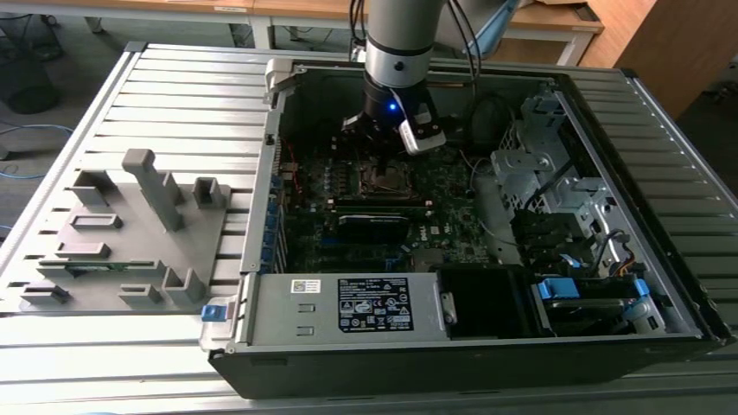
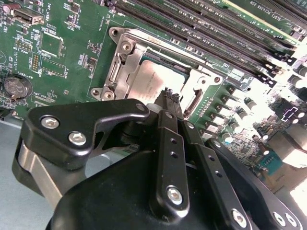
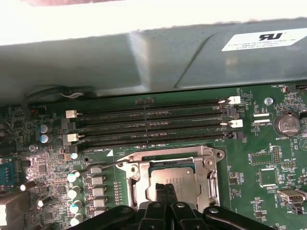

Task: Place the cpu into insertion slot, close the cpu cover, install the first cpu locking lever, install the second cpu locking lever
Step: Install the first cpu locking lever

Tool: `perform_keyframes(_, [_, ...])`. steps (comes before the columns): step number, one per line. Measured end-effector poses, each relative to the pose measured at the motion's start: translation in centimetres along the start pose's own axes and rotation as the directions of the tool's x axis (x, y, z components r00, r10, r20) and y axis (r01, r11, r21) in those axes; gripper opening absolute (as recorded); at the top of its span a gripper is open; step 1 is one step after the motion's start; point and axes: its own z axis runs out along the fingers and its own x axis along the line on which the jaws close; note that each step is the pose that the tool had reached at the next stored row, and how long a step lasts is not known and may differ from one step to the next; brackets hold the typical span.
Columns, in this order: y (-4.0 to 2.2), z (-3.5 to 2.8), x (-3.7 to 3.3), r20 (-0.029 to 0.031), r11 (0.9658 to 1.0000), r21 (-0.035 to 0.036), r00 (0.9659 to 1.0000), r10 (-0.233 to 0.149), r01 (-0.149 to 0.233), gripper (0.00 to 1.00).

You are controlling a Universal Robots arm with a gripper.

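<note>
Black two-finger gripper [image 2: 169, 96] clenched, tips together w/ nothing between, right over the flat grey-brown square cpu [image 2: 148, 81]; contact unclear. Cpu sits in silver-rimmed square insertion slot [image 1: 392, 186] on green motherboard [image 3: 244, 163], thin silvery windowed cpu cover [image 3: 140, 181] down around it.

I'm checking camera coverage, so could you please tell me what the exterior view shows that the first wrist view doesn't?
The exterior view adds the whole open computer case, the grey fixture tray on the exterior view's left and the arm. The first wrist view adds the coin battery and the white-latched memory slots. Both share the gripper, shut, over the insertion slot.
</note>
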Motion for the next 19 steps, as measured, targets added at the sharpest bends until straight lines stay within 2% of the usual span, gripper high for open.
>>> perform_keyframes(19, [-0.02,-0.18,0.18,0.0000,1.0000,0.0000,1.0000,0.000,0.000,0.11])
